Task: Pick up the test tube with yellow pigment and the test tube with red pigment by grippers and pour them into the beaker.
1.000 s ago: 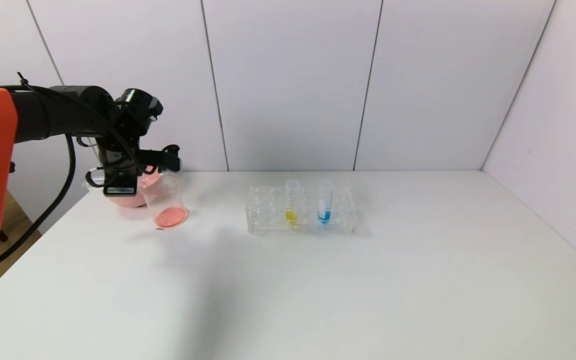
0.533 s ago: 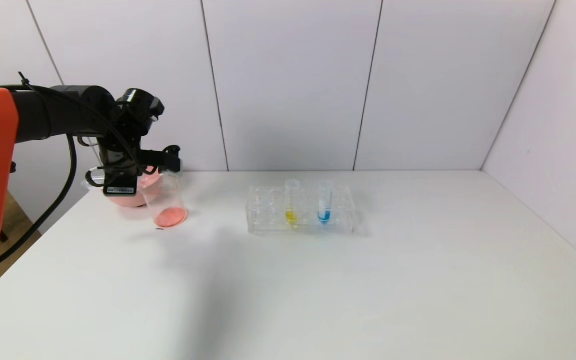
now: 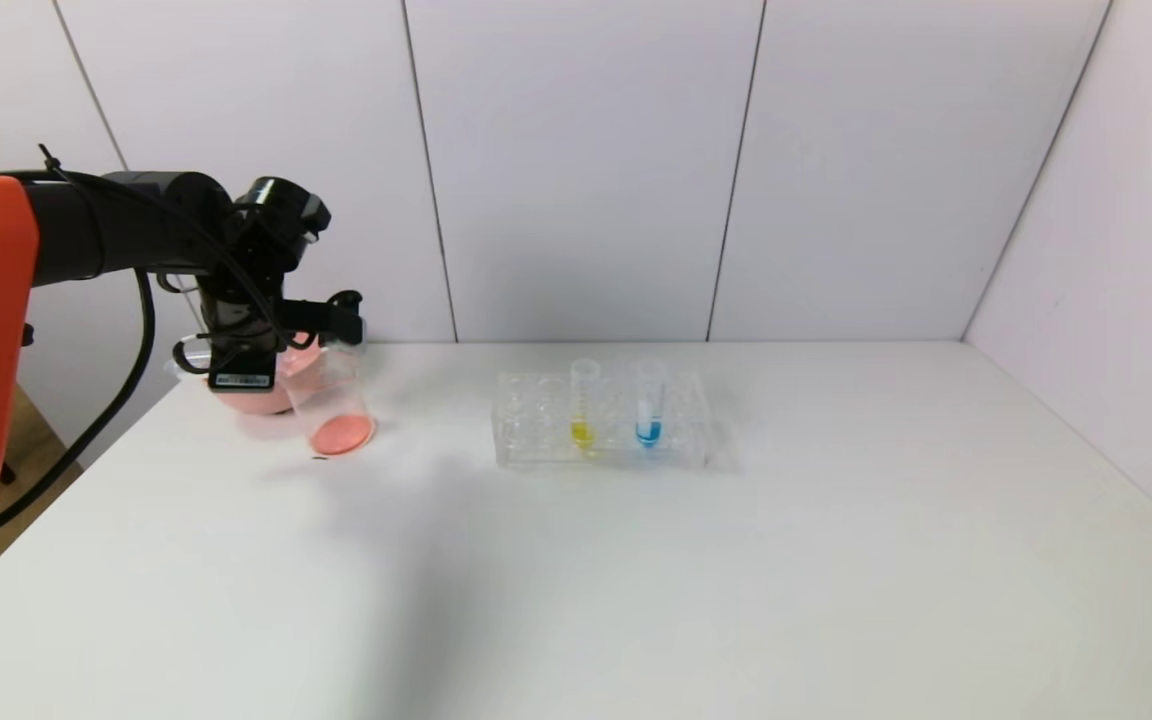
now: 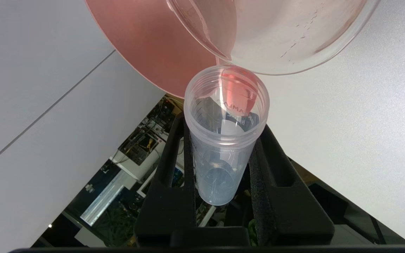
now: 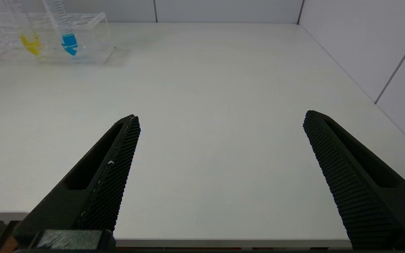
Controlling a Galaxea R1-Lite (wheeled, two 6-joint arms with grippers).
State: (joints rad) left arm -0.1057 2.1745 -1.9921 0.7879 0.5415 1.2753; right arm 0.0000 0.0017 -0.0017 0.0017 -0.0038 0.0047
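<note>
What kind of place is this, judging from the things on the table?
Probably a mock chemistry bench in a robot lab: a clear tube rack holding tubes of yellow and blue liquid, a beaker with red liquid, plain white panel walls.

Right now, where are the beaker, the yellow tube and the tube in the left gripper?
beaker (image 3: 336,405), head view, its clear wall.
test tube with yellow pigment (image 3: 583,432), head view, its yellow band.
held test tube (image 4: 223,158), left wrist view, its clear wall.
</note>
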